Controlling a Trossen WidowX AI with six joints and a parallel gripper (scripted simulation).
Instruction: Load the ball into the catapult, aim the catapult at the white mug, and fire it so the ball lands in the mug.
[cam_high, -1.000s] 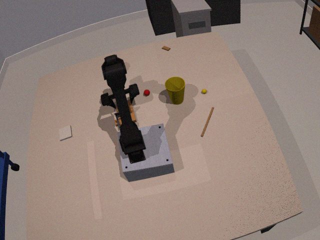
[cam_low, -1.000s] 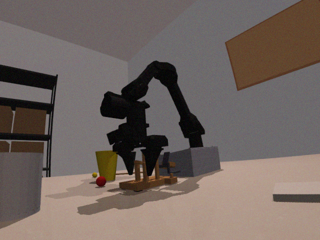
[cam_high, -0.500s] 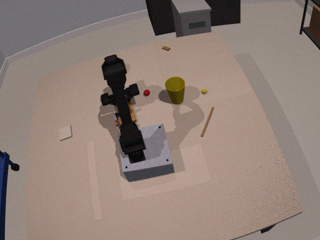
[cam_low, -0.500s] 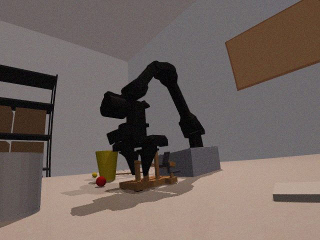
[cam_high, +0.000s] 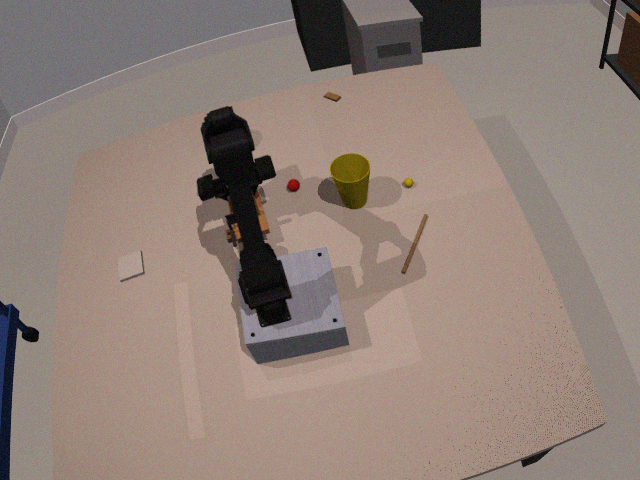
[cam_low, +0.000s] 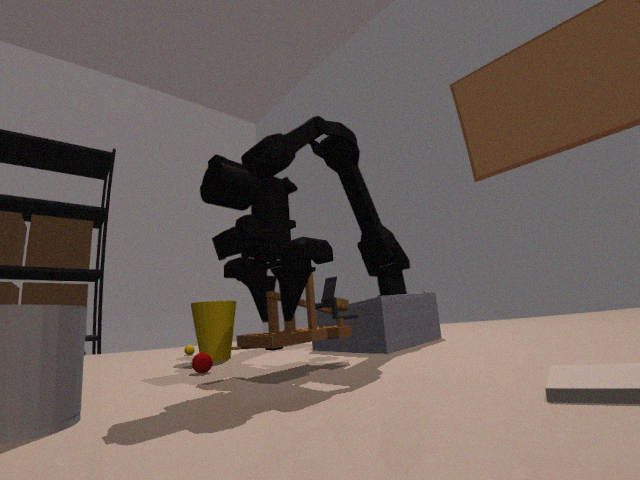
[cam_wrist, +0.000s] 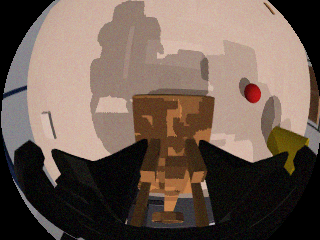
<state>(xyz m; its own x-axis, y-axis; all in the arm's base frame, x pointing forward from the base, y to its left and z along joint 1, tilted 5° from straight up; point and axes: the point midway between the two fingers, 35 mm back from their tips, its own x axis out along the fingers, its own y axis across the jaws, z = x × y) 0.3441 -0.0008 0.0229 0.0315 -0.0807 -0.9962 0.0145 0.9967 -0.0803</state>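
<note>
My gripper (cam_low: 277, 316) (cam_wrist: 173, 144) is shut on the wooden catapult (cam_high: 263, 219) (cam_low: 292, 338) (cam_wrist: 172, 112), with a finger at each side of its frame. The catapult's base hangs a little above the table, its shadow apart from it. The arm hides much of it in the top view. A red ball (cam_high: 293, 184) (cam_low: 202, 362) (cam_wrist: 252, 93) lies on the table beside the catapult. A large pale cylinder (cam_low: 38, 369), possibly the white mug, is cut off at the left of the exterior view; I cannot make it out in the other views.
A yellow cup (cam_high: 355, 188) (cam_low: 213, 330) (cam_wrist: 286, 145) stands beyond the red ball. A small yellow ball (cam_high: 408, 182) (cam_low: 189, 349), a wooden stick (cam_high: 414, 243), a brown block (cam_high: 332, 96) and a white tile (cam_high: 131, 266) (cam_low: 594, 378) also lie on the table.
</note>
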